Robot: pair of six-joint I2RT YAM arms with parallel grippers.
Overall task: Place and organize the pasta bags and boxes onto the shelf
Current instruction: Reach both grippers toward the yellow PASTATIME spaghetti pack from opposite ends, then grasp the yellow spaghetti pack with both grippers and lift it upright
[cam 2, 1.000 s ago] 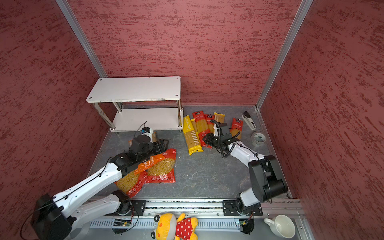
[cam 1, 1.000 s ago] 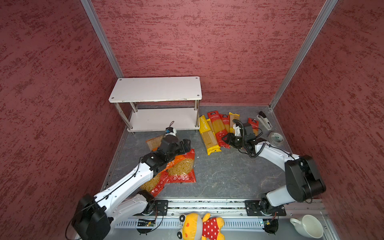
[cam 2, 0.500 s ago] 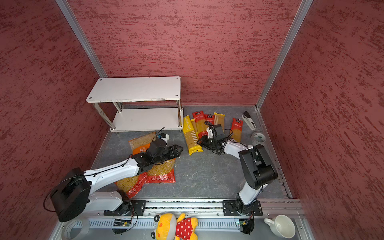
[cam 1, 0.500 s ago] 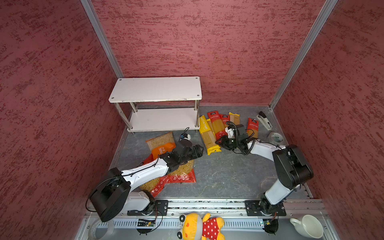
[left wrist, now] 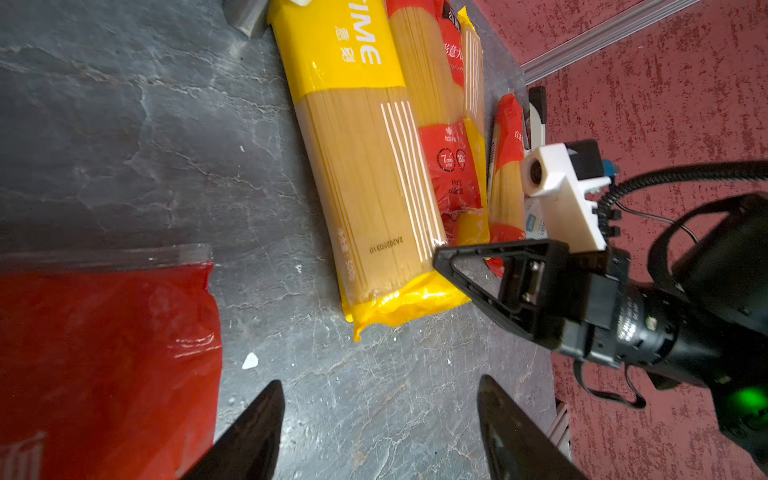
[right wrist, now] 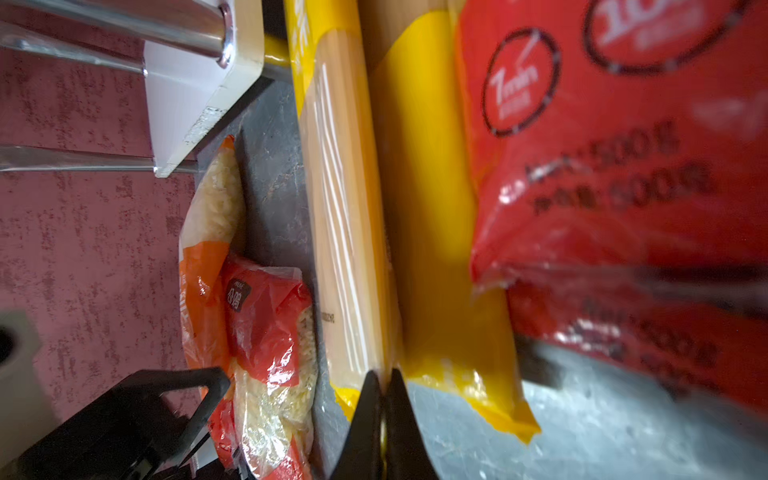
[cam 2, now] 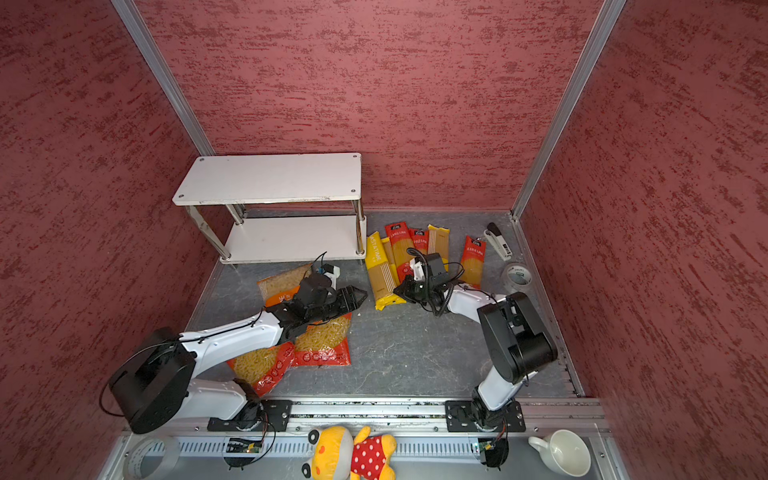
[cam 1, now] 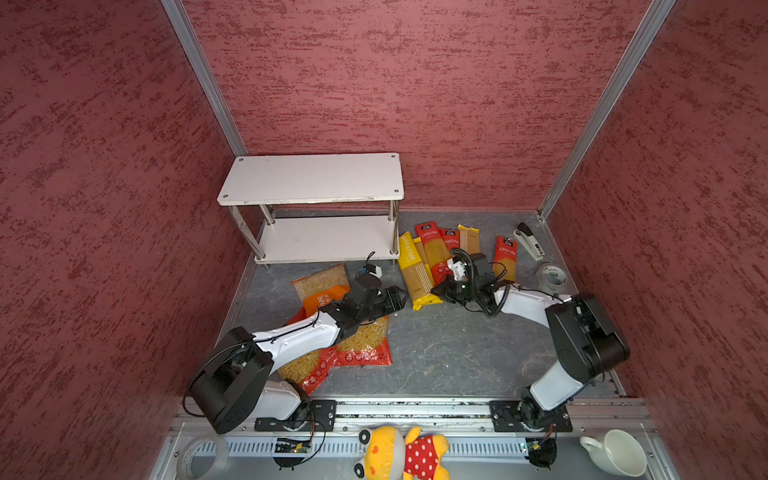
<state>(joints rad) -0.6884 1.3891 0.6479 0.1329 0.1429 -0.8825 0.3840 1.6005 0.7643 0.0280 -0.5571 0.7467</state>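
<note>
- Both top views: we see long yellow and red pasta boxes (cam 1: 417, 272) fanned just right of the white two-tier shelf (cam 1: 311, 183), with orange and red bags (cam 1: 328, 282) before it.
- Left wrist: our left fingers (left wrist: 253, 436) stand apart, empty.
- Right wrist: our right fingers (right wrist: 365, 415) are pressed together at a yellow box (right wrist: 345, 208) end.

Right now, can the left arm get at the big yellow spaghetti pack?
Probably yes. The left gripper is open and aimed at the near end of the yellow pack, with only bare floor between. The right gripper, shut at that same end, may crowd it.
</note>
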